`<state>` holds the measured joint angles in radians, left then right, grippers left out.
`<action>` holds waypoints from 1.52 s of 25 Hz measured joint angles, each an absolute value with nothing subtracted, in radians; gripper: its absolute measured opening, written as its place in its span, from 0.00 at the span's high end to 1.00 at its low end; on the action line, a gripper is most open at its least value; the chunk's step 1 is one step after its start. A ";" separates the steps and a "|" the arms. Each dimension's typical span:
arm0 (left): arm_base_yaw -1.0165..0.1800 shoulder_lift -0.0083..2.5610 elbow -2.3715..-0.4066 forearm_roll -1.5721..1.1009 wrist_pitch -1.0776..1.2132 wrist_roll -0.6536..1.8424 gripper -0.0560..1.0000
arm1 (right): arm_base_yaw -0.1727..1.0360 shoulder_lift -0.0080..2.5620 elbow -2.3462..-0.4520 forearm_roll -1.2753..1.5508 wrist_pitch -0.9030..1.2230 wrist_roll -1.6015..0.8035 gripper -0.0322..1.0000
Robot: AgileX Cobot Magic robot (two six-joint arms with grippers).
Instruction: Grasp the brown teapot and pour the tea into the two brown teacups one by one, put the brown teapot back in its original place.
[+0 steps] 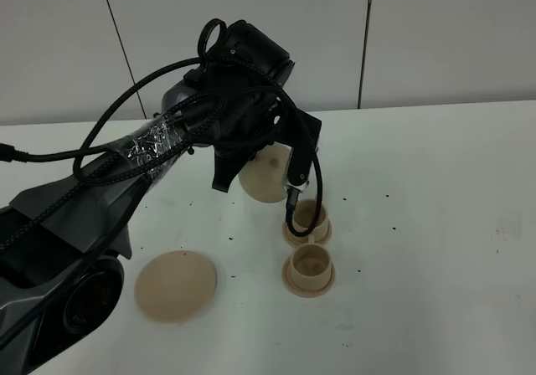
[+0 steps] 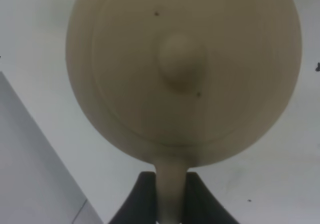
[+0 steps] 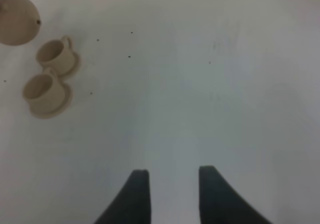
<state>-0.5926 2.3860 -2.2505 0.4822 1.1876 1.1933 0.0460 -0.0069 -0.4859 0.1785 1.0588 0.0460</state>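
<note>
The left gripper is clamped on the handle of the brown teapot, which is held tilted at centre frame just above the farther teacup, evidently for pouring. That cup and the nearer teacup look empty, though the view is poor. The saucer at lower left lies bare for the teapot's return. The right gripper hangs parted and holds nothing.
</note>
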 joint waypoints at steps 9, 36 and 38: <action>-0.595 2.386 -2.251 0.492 1.188 1.200 0.79 | 0.046 -0.007 -0.486 0.179 1.059 0.046 0.74; -0.595 2.386 -2.251 0.484 1.163 1.247 0.79 | 0.046 -0.007 -0.486 0.179 1.059 0.046 0.74; -0.595 2.386 -2.251 0.467 1.156 1.259 0.79 | 0.046 -0.007 -0.486 0.179 1.059 0.046 0.74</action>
<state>-0.5951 2.3860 -2.2505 0.4668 1.1560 1.2585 0.0460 -0.0069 -0.4859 0.1785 1.0588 0.0460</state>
